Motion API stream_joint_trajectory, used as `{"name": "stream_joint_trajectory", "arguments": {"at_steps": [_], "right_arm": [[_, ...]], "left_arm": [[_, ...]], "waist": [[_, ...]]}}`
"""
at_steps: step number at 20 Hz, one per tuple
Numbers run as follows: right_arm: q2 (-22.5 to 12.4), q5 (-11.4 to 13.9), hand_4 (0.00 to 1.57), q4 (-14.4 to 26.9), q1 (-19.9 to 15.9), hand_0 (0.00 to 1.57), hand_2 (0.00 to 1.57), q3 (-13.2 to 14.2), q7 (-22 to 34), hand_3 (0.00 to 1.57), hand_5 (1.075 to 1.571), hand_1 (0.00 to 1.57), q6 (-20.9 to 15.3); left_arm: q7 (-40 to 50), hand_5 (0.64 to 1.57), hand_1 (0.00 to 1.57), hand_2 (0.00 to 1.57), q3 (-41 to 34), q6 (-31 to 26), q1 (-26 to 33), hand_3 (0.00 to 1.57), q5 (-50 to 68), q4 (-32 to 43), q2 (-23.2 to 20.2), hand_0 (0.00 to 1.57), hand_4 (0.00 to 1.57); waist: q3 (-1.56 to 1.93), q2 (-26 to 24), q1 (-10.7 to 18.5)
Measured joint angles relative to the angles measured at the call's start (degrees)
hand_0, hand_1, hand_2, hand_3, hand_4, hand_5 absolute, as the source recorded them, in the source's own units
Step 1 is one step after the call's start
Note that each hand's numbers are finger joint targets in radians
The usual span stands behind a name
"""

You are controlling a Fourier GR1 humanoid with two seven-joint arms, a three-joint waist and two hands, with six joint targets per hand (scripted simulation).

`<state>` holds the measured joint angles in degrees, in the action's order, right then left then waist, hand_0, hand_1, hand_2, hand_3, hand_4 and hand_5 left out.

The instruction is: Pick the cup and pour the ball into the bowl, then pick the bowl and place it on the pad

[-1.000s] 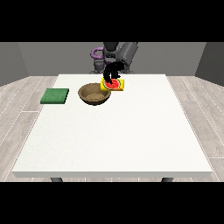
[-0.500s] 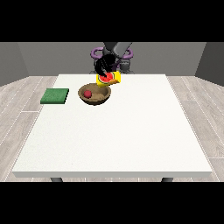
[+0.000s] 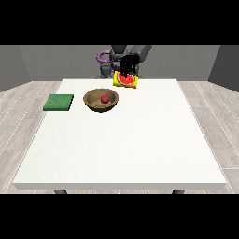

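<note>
A brown bowl (image 3: 101,101) stands on the white table (image 3: 121,140) at the back, left of centre. A small red ball (image 3: 105,98) lies inside it. To the bowl's left lies the flat green pad (image 3: 59,102). The hand at the view's right (image 3: 129,65) is black and is curled over a yellow cup (image 3: 126,80) with a watermelon pattern. It holds the cup tilted above the table's far edge, to the right of the bowl and apart from it. The arm at the view's left (image 3: 101,57) stays behind the table, its hand unclear.
The robot's grey body (image 3: 122,50) stands behind the table's far edge. The table's front edge (image 3: 121,186) runs near the bottom of the view. A grey plank floor surrounds the table.
The ball left the cup and landed in the bowl, then rolled to the bowl's middle. The hand with the tilted cup moved right, away from the bowl.
</note>
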<state>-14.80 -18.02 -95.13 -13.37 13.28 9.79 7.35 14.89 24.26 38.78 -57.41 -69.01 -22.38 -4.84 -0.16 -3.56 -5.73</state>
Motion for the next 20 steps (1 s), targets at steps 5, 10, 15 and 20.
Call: {"name": "stream_joint_trajectory", "arguments": {"at_steps": [5,10,15,20], "right_arm": [[0.69,0.39,0.39,-2.87,0.81,0.00,0.00,0.14,-0.59,0.00,1.564,0.00,-1.16],[1.34,0.58,0.43,-8.56,0.49,0.00,0.00,-0.38,-0.28,0.00,1.566,0.00,-2.59],[2.22,1.25,0.46,-10.81,0.88,0.00,0.00,-1.05,0.55,0.00,1.566,0.00,-4.05],[3.81,2.25,0.51,-11.68,1.08,0.00,0.00,-1.50,0.42,0.00,1.565,0.00,-6.09]], "left_arm": [[-11.78,1.570,1.46,1.57,-9.99,4.95,6.87,1.57,14.59,-6.95,-2.86,1.46,1.10],[-27.40,1.461,1.54,1.57,-17.87,6.98,15.26,1.57,28.84,-13.88,-5.25,1.54,1.48],[-36.72,1.564,1.37,1.57,-24.99,-1.13,18.02,1.57,45.95,-21.79,-0.15,1.37,0.86],[-44.19,1.569,0.33,0.00,-32.24,-16.30,18.78,0.00,63.30,-28.12,2.69,0.33,0.25]], "waist": [[-0.17,2.84,1.58],[-0.32,7.74,1.78],[-0.86,9.00,3.92],[-0.82,12.08,7.54]]}}
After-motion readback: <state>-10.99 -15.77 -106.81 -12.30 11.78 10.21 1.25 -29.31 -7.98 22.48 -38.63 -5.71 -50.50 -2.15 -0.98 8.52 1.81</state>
